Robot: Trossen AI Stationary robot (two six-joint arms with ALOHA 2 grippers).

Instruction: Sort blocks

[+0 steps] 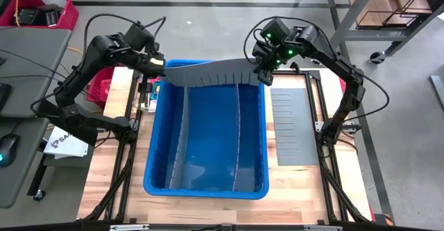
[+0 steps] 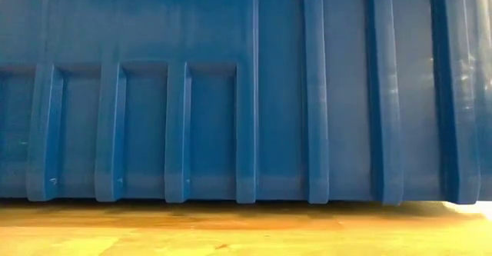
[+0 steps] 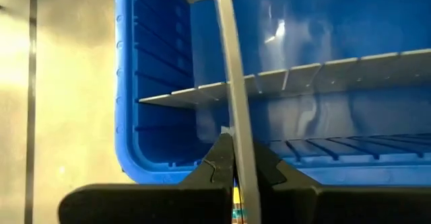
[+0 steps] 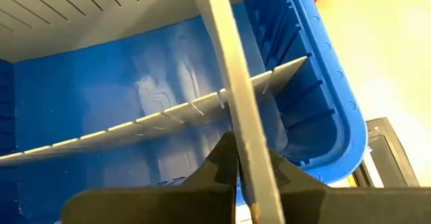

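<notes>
1. Grey divider panel (image 3: 236, 116) runs edge-on between the left tool's (image 3: 236, 167) fingers, nearest the left wrist camera; that tool is pinching the panel's end
2. Blocks: none clearly visible in any view; a few small coloured specks sit at the very bottom of the left wrist view under the tool, too small to name. Inside of the blue bin (image 1: 156, 168) shows no blocks
3. Right tool (image 4: 248, 167) is likewise clamped on the same panel's other end, at the bin's far right corner
4. Panel (image 1: 211, 73) spans the bin's far rim crosswise, long axis left to right, held above two lengthwise dividers (image 1: 236, 134) already seated in the bin
5. Key relation, as a judgement: both tools sit at the panel's ends, equally near; the panel's slots must line up with the lengthwise dividers below
6. Spare slotted panel (image 1: 293, 123) lies flat on the counter (image 1: 291, 189) just right of the bin
</notes>
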